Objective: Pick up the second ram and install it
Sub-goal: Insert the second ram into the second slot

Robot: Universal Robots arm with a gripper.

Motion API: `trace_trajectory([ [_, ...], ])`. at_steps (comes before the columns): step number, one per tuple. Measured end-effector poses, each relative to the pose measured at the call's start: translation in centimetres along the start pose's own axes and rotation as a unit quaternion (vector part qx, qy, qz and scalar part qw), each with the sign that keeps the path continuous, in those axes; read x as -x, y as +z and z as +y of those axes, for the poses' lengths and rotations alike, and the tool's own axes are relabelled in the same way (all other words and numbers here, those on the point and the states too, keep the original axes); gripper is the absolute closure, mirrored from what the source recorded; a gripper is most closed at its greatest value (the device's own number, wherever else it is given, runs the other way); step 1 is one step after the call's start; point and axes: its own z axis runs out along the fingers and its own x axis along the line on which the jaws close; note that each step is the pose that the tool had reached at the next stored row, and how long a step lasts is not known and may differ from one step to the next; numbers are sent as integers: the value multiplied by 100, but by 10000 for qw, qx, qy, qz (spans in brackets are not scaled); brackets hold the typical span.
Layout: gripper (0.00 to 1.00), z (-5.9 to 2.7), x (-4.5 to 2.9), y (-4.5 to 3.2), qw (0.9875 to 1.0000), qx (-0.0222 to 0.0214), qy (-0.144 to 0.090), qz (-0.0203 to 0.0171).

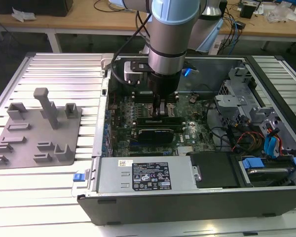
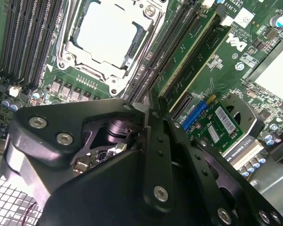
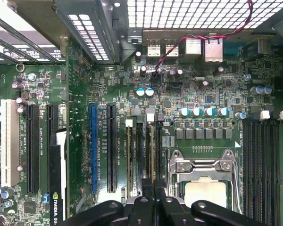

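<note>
Second ram [image 2: 188,47]: green stick upright in the slots beside the processor socket [image 2: 108,33]; your gripper [image 2: 148,110] hangs vertically at its middle, jaws pressed together, contact indiscernible; graphics card [image 1: 158,132] and case wall [image 1: 107,98] bound the room.

The Universal Robots arm [image 1: 167,34] enters the exterior view at twelve o'clock and hangs vertical, its silver wrist [image 1: 163,61] pointing straight down. The black gripper [image 1: 161,112] sits just toward twelve o'clock of the centre. In both wrist views its fingers [image 2: 159,155] [image 3: 142,207] are drawn close together, tips downward.
</note>
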Motion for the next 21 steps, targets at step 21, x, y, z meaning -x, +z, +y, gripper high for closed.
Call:
trace_trajectory([
  [21, 91, 0, 0, -4, 10000, 16, 0, -8],
])
